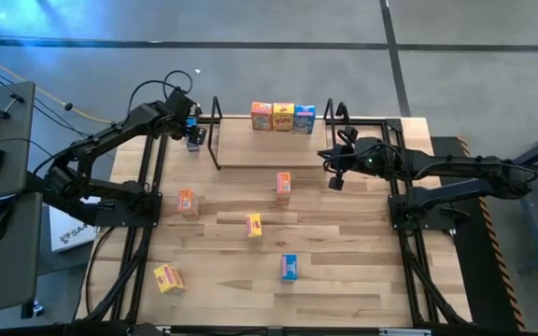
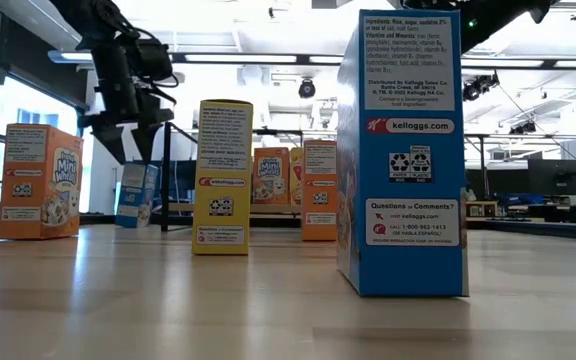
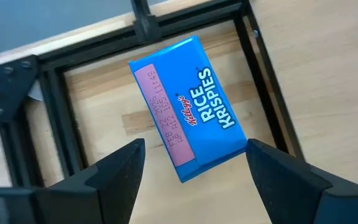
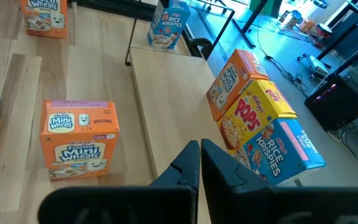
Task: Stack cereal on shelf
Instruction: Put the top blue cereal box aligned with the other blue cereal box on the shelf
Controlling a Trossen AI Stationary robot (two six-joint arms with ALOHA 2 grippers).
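The shelf [image 1: 250, 149] stands at the table's far middle. An orange [image 1: 261, 116], a yellow [image 1: 283, 117] and a blue cereal box [image 1: 304, 119] stand in a row on its far edge. Another blue Rice Krispies box [image 3: 188, 109] stands upright on the table at the shelf's left end. My left gripper [image 1: 194, 138] hangs over it, pointing down, open, one finger on either side and above it [image 2: 136, 195]. My right gripper [image 1: 330, 161] is shut and empty at the shelf's right end, its fingers [image 4: 201, 158] pointing toward the table's left.
Loose boxes stand on the table: an orange one [image 1: 283, 185] just in front of the shelf, an orange one [image 1: 188, 202] at the left, a yellow one [image 1: 254, 225] in the middle, a blue one [image 1: 289, 267] and a yellow one [image 1: 168, 278] nearer the front.
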